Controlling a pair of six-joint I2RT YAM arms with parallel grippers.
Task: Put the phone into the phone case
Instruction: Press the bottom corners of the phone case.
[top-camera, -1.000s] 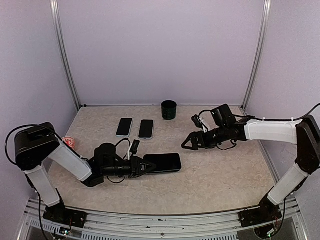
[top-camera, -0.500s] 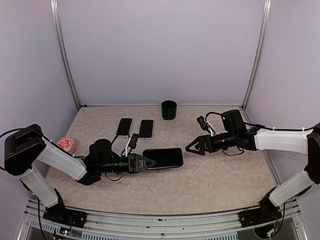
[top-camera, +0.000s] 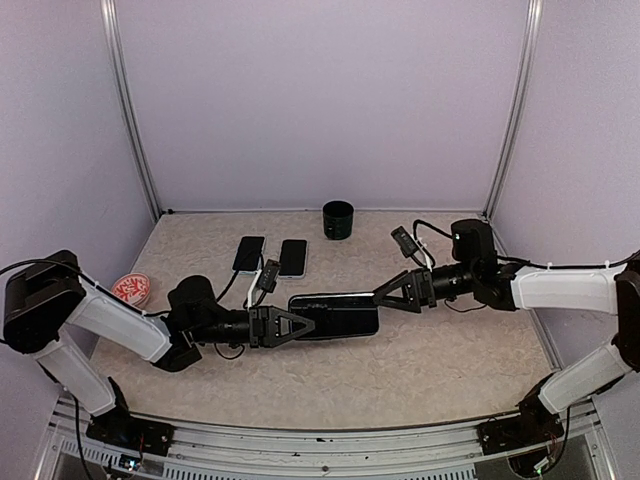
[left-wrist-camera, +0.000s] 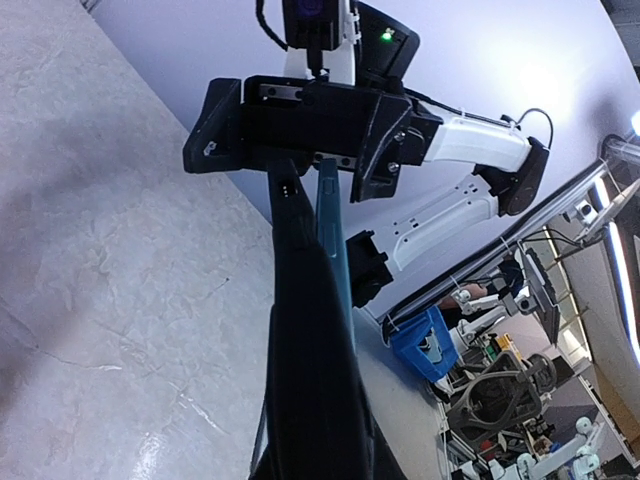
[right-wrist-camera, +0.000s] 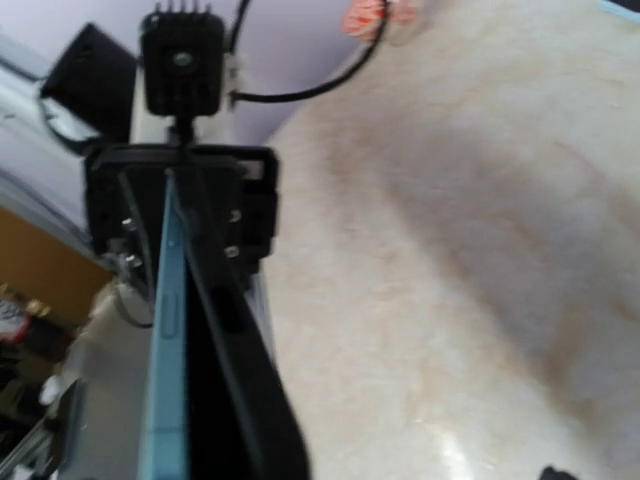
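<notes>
My left gripper (top-camera: 300, 323) is shut on the left end of a black phone case (top-camera: 335, 315) and holds it level above the table. Seen edge-on in the left wrist view, the black case (left-wrist-camera: 308, 360) lies against a phone with a pale blue rim (left-wrist-camera: 330, 225). The right wrist view shows the same blue phone edge (right-wrist-camera: 165, 340) beside the black case (right-wrist-camera: 232, 380). My right gripper (top-camera: 386, 294) is open, and its spread fingers reach the right end of the held pair. I cannot tell whether they touch it.
Two more phones (top-camera: 249, 254) (top-camera: 292, 257) lie flat at the back left of the table. A black cup (top-camera: 338, 219) stands by the back wall. A red and white disc (top-camera: 131, 289) lies at the left edge.
My left gripper has lifted the case and phone. My right gripper has risen until its fingers meet the pair's right end.
</notes>
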